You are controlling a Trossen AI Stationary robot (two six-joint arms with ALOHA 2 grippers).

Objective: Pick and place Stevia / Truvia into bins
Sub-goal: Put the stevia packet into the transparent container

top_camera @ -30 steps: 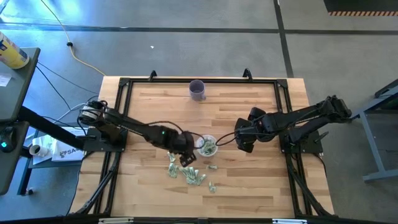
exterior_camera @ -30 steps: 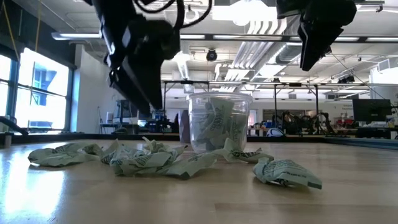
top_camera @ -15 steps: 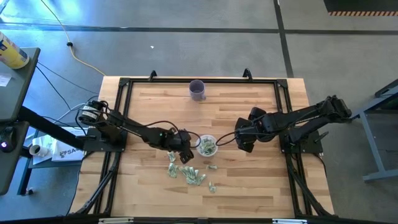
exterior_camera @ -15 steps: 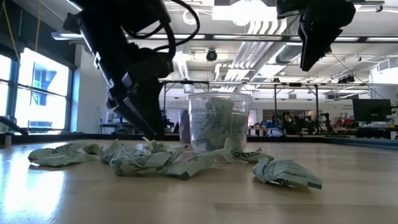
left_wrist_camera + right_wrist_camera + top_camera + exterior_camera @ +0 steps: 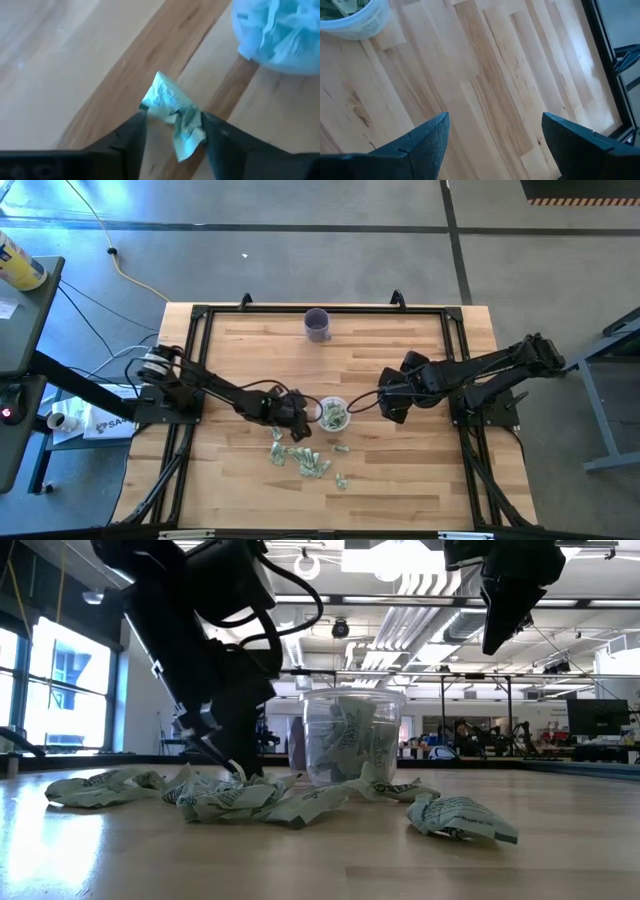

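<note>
Several crumpled pale green and white Stevia sachets [image 5: 305, 460] lie loose on the wooden table near the clear cup [image 5: 333, 414], which stands upright with more sachets inside it [image 5: 350, 735]. My left gripper [image 5: 298, 428] is down at the pile just left of the cup, closing on one sachet [image 5: 172, 107]. In the low view its fingertips are at table level [image 5: 235, 772]. My right gripper [image 5: 392, 412] hangs open above bare table to the right of the cup [image 5: 355, 17], touching nothing. My left gripper has one crumpled sachet between its two fingers, which are still part open at the sachet's two side edges [image 5: 150, 107]. The fingers come from above, slanting down from the table's left. The sachet sits low at the table among the other sachets.
An opaque purple cup [image 5: 317, 324] stands near the table's far edge. A black frame [image 5: 200, 315] runs around the tabletop. One sachet [image 5: 460, 818] lies apart, near the front. There is bare wood to the right of the clear cup and along the near side.
My left gripper has come down from above the pile to table level beside the clear cup, reaching the sachets. The right arm has kept still, and the cup and loose sachets have stayed in place.
</note>
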